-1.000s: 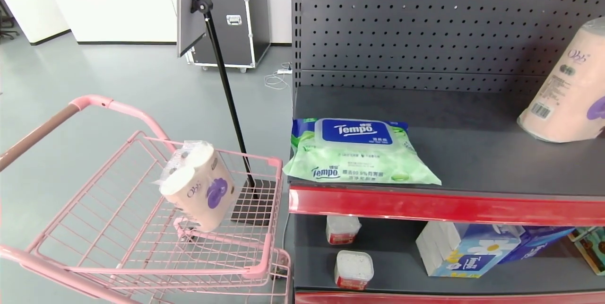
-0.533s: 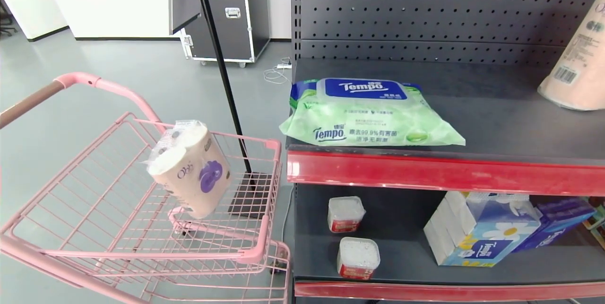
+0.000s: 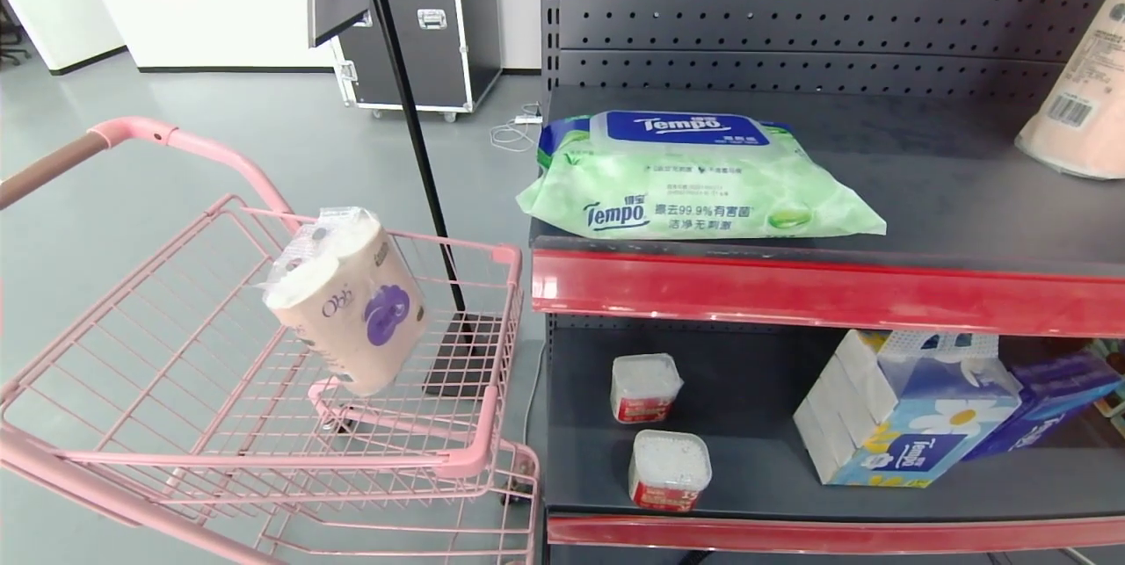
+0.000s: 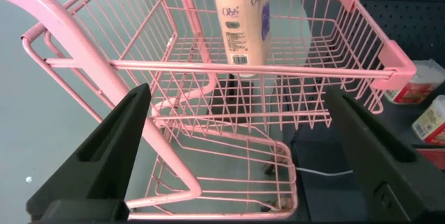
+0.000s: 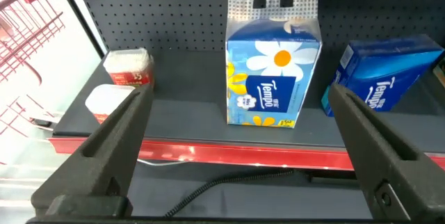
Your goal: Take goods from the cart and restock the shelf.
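While the head view looks down on the wet-wipe pack [image 3: 694,183] lying flat on the upper shelf [image 3: 791,288], the wrist views give each gripper's outlook. Ahead of the left gripper [image 4: 238,93], fingers spread wide, the toilet-roll pack [image 4: 240,22] stands on end in the pink cart [image 4: 243,66], beyond its near rim. The right gripper [image 5: 240,92], equally spread, faces the lower shelf [image 5: 188,123]: a tissue multipack [image 5: 273,64] straight ahead, two small tubs [image 5: 128,67] to one side, a blue box [image 5: 382,78] to the other. On the grey floor [image 3: 176,134] beyond the cart stands a black flight case [image 3: 439,20].
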Robot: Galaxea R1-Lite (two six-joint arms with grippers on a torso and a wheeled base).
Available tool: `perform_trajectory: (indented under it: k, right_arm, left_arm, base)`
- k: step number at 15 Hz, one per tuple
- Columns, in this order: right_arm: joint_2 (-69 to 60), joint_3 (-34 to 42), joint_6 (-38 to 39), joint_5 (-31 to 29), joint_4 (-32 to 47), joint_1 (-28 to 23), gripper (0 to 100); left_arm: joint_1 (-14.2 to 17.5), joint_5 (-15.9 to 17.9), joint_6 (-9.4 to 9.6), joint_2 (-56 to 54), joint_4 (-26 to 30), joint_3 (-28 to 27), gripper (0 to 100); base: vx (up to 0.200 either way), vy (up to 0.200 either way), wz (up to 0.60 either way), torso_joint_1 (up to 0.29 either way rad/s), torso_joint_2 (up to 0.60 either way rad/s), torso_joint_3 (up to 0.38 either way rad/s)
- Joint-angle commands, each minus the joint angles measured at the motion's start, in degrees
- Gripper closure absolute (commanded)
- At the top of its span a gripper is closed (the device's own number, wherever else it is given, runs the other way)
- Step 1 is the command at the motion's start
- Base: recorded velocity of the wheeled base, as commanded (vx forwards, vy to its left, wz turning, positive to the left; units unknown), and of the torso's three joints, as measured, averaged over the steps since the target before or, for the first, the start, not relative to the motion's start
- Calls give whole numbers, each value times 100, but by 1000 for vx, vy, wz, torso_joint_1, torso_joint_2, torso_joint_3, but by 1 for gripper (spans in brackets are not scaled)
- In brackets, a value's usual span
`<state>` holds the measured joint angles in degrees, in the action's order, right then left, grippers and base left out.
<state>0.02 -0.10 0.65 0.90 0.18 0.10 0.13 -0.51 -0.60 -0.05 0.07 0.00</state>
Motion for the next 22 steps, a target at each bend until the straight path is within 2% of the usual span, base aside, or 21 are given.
perform_trajectory:
  k: [1, 9, 10, 11, 12, 13, 17, 22]
  right_arm:
    - [-2, 1, 6, -2, -1, -1, 0]
    - [-2, 1, -21, 6, -1, -1, 0]
    - [-2, 1, -21, 6, -1, -1, 0]
    - [-2, 1, -21, 6, -1, -1, 0]
    - [-2, 1, -21, 6, -1, -1, 0]
    - [-2, 1, -21, -2, -1, -1, 0]
    - [-2, 1, -21, 6, -1, -1, 0]
    - [-2, 1, -38, 6, -1, -1, 0]
  left_arm:
    - [4, -2, -2, 5, 1, 0, 0]
    - [4, -10, 33, 5, 1, 0, 0]
    - [4, 86, 33, 5, -7, 0, 0]
    - [-5, 359, -19, 5, 1, -18, 0]
    - [-5, 412, 7, 5, 1, -18, 0]
    - [-5, 491, 130, 5, 10, -18, 0]
    - [-5, 508, 156, 5, -16, -18, 0]
    - [4, 464, 42, 5, 1, -9, 0]
  base:
    - [0, 0, 0, 0, 0, 0]
    - [0, 0, 0, 0, 0, 0]
    - [0, 0, 0, 0, 0, 0]
    - [0, 0, 0, 0, 0, 0]
    - [0, 0, 0, 0, 0, 0]
    - [0, 0, 0, 0, 0, 0]
    - [0, 0, 0, 0, 0, 0]
    - [0, 0, 0, 0, 0, 0]
